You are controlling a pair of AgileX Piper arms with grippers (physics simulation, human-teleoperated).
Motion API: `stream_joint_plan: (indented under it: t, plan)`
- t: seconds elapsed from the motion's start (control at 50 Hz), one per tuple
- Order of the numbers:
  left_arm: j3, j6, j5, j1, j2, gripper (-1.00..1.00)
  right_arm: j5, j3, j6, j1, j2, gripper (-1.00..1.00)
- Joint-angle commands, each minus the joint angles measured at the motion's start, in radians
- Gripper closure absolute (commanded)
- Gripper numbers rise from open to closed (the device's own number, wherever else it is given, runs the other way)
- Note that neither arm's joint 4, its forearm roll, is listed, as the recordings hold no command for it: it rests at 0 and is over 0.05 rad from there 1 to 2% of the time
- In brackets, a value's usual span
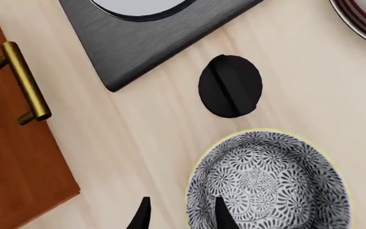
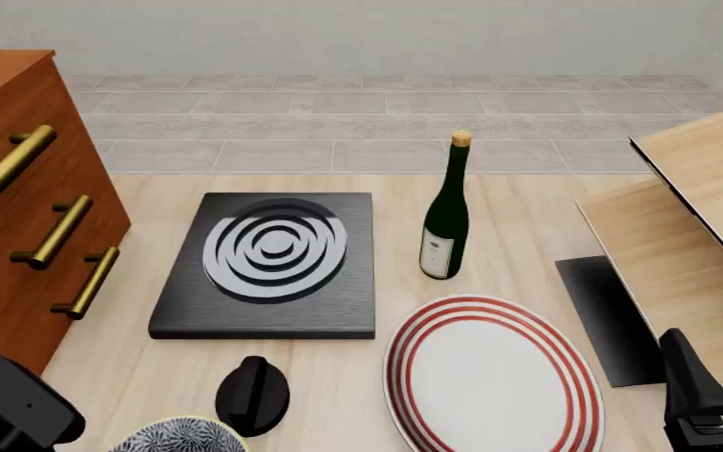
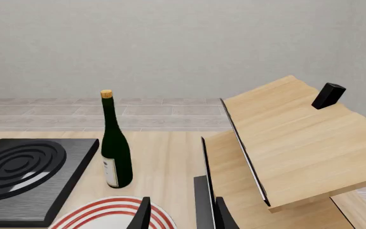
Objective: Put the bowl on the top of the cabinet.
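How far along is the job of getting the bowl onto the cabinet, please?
Nothing is done yet: the bowl sits on the table, not on the cabinet. In hand: the left gripper is open, straddling its rim. Left: grasp, lift, place on top.

i'm looking at smooth reddish-brown wood on the cabinet (image 2: 16,202), with its handles (image 1: 23,82) shining like brass. the bowl (image 1: 269,183) is showing a matt, black-and-white mottled inside, and the table (image 1: 310,81) is looking like pale matt wood.

Evenly and brightly lit throughout, sharp to the edges, with no blur, grain or lens distortion. Only soft, faint shadows beneath the wine bottle (image 2: 446,218) and hob plate (image 2: 268,266). Mild sheen on the brass handles (image 2: 50,232), no harsh glare.
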Motion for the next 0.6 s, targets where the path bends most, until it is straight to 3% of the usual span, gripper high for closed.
stream_joint_plan:
  t: [0.02,0.6]
  plan:
    - [0.048,-0.002,-0.058,-0.017,0.02,-1.0,0.0,0.0,0.0,0.0,0.0,-1.0]
    - [0.143,0.059,-0.198,0.036,0.102,-1.0,0.0,0.0,0.0,0.0,0.0,-1.0]
